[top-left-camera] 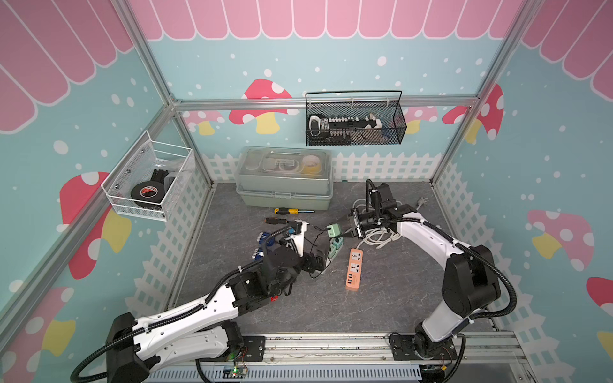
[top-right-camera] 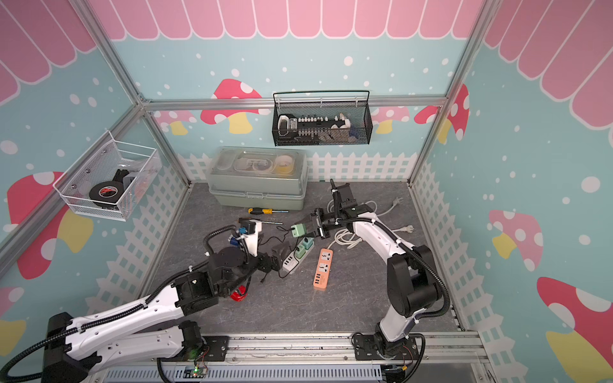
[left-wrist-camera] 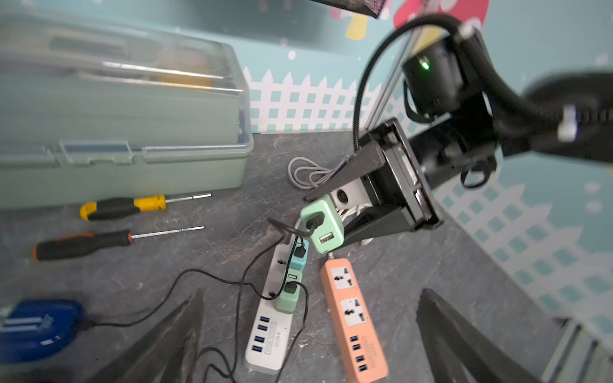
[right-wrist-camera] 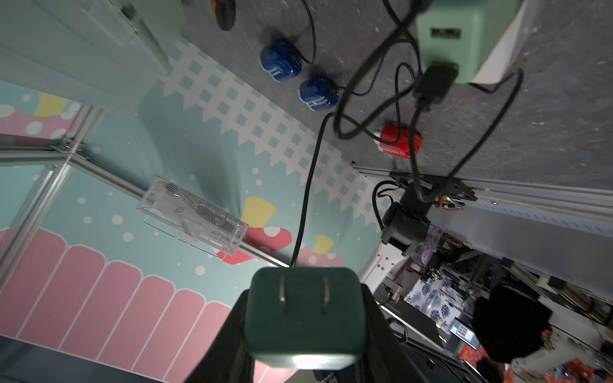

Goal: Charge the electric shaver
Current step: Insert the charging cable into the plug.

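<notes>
My right gripper (top-left-camera: 343,231) is shut on a mint-green charger adapter (top-left-camera: 333,229) (right-wrist-camera: 303,315), held off the table just beyond the far end of the white power strip (left-wrist-camera: 270,345). The adapter's two prongs face the right wrist camera, and a thin black cable hangs from it. Two blue shavers (right-wrist-camera: 281,61) (right-wrist-camera: 319,94) and a red shaver (right-wrist-camera: 398,141) lie on the mat with black cables. My left gripper (left-wrist-camera: 311,348) is open and empty above the white strip's USB end. Two small adapters (left-wrist-camera: 288,296) sit plugged into that strip.
An orange power strip (top-left-camera: 354,269) lies right of the white one. Two screwdrivers (left-wrist-camera: 122,207) (left-wrist-camera: 83,243) lie in front of a green toolbox (top-left-camera: 284,177) at the back. A coiled white cable (top-left-camera: 378,237) lies under the right arm. Wire baskets (top-left-camera: 355,119) hang on the walls.
</notes>
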